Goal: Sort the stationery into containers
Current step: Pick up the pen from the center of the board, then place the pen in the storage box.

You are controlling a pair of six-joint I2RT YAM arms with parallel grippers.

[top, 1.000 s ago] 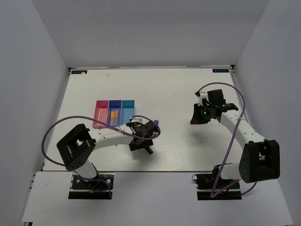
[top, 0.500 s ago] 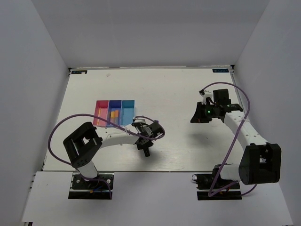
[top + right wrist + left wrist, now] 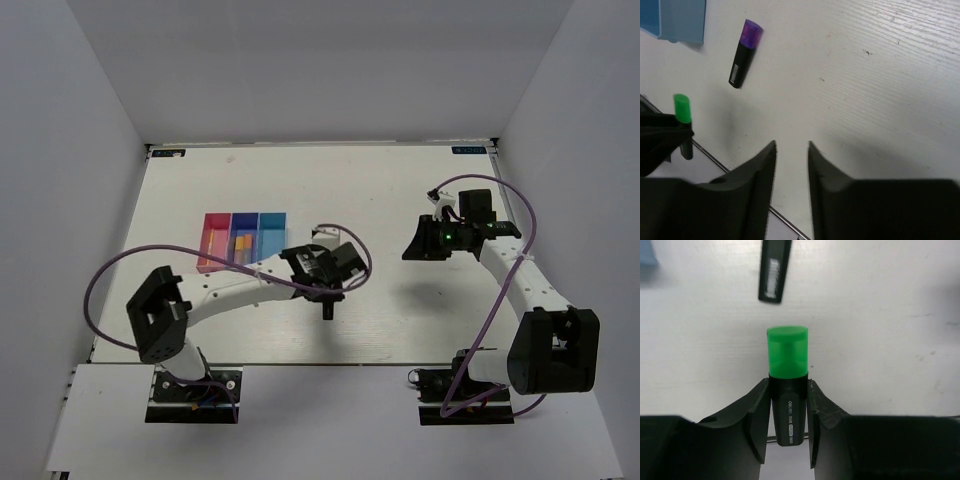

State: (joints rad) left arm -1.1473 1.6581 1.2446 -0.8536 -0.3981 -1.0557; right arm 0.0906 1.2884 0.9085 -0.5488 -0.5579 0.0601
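The top camera looks down from high up on the near side at the whole table [image 3: 380, 190]. The left wrist camera sits very close to the green highlighter [image 3: 787, 365]. The right wrist camera looks from farther off and sees it too, and also a purple highlighter [image 3: 745, 52], probably the left wrist view's dark one.

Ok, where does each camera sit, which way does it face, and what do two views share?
Top external: above and behind the arm bases, looking down on the table; both arms and the bins show.
Left wrist: on the left arm, looking down past the left gripper, shut on the green highlighter.
Right wrist: on the right arm, looking down and across towards the left arm; right gripper open, empty.
Shared: both wrist views show the green highlighter, purple highlighter and light blue bin.
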